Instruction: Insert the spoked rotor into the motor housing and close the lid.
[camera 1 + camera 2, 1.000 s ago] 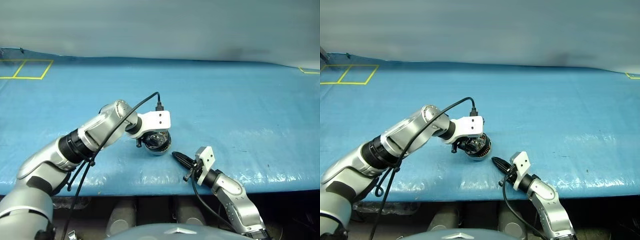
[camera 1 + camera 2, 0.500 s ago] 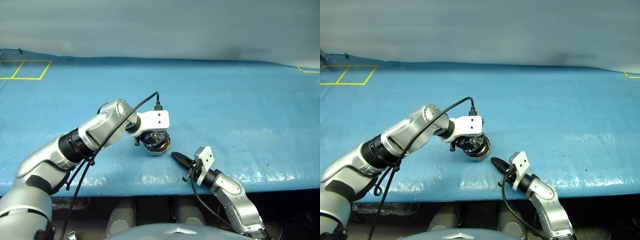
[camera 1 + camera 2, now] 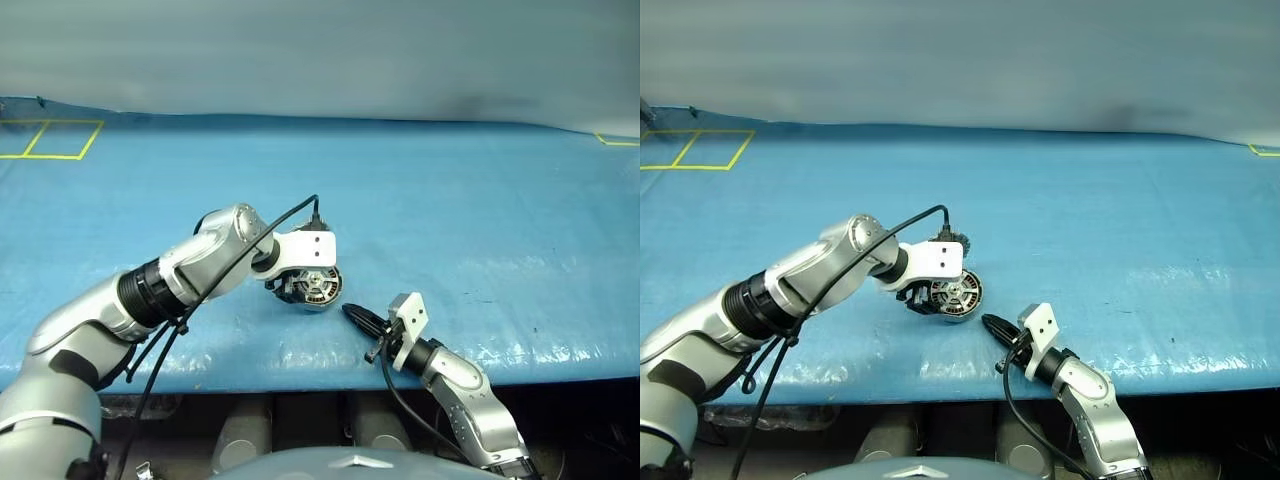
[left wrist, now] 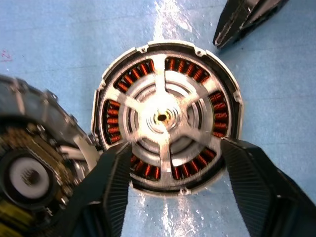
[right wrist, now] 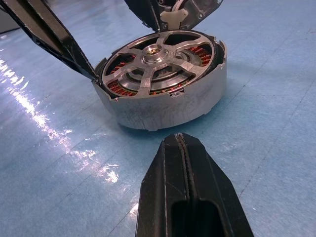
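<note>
The motor housing (image 4: 224, 84), a grey cup with copper windings, lies flat on the blue table. The spoked rotor (image 4: 165, 118) sits inside it, silver spokes and hub facing up. My left gripper (image 4: 176, 145) hangs over the housing, open, with its black fingers (image 4: 111, 182) standing on either side of the rim. The lid (image 4: 34, 148) rests against the housing's side, its dark ribbed inner face showing. My right gripper (image 5: 183, 143) is shut and empty, pointing at the housing (image 3: 318, 287) from a short way off near the table's front edge.
A blue sheet (image 3: 480, 210) covers the table, which ends just in front of my right gripper (image 3: 357, 315). A yellow tape square (image 3: 50, 138) marks the far left corner. A black cable (image 3: 230, 265) loops along my left arm.
My left gripper has opened and let go of the round part it held. The housing now shows face up between its fingers. The right arm has not moved.
</note>
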Controlling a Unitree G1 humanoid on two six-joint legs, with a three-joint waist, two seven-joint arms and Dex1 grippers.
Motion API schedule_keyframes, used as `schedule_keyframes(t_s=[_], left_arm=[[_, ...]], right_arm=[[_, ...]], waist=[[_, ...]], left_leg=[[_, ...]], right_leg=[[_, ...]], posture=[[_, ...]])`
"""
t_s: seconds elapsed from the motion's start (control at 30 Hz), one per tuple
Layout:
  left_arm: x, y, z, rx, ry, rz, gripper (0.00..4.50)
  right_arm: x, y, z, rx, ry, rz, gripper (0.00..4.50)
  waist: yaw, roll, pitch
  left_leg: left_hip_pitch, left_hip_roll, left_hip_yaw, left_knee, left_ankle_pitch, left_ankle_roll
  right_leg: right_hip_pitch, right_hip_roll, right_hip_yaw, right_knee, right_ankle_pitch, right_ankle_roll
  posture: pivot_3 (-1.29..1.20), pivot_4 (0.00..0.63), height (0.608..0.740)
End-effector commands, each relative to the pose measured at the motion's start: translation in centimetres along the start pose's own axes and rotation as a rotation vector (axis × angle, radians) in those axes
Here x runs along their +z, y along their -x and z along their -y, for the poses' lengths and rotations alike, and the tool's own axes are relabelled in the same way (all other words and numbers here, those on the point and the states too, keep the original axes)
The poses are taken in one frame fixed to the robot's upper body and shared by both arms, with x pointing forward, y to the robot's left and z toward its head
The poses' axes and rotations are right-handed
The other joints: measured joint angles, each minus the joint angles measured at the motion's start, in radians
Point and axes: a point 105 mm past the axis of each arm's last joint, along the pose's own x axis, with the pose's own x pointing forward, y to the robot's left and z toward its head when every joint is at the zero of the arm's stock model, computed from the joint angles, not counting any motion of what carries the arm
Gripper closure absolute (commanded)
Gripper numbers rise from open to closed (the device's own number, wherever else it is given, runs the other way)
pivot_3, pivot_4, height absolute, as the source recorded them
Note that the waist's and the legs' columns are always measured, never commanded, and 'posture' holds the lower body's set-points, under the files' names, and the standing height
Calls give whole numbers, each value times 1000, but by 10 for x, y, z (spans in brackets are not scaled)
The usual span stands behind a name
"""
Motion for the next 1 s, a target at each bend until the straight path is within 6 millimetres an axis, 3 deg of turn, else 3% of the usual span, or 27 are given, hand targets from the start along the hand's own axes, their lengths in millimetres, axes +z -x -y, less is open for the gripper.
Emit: schedule_keyframes(t_s=[0.03, 0.23, 0.47, 0.7, 0.93, 1.0], left_arm=[[12, 8, -3, 8, -25, 40, 33], [44, 29, 13, -105, -20, 265, 33], [42, 48, 48, -217, 26, 512, 33], [21, 42, 77, -75, 148, 762, 2226], [-8, 40, 75, 234, 378, 915, 4481], [-23, 38, 80, 231, 455, 912, 4481]], right_arm=[[3, 0, -1, 2, 5, 16, 4500], [8, 6, 2, -7, 23, 17, 4500], [22, 25, 17, -64, 79, -18, 4500], [59, 27, 26, -113, 152, 9, 4500], [73, -3, 13, -60, 170, -35, 4500], [76, -16, 9, -52, 166, -35, 4500]], waist=[[0, 0, 0], [0, 0, 0], [-1, 2, 0], [1, 2, 0], [17, 2, 0], [19, 2, 0]], left_leg=[[0, 0, 0, 0, 0, 0], [0, 0, 0, 0, 0, 0], [0, 0, 0, -1, 0, 0], [1, 1, 2, -1, 0, 0], [1, 1, 4, 0, 0, 0], [0, 2, 4, 0, 0, 0]], right_leg=[[0, 0, 0, 0, 0, 0], [0, 0, 0, 0, 0, 0], [-1, 0, 0, 0, 0, -1], [0, -2, 1, 0, 0, -1], [0, -4, 2, 0, 0, -1], [0, -4, 1, -1, 0, -1]], posture=[[0, 150, 740], [0, 150, 740], [0, 150, 740], [0, 150, 740], [0, 150, 740], [0, 150, 740]])
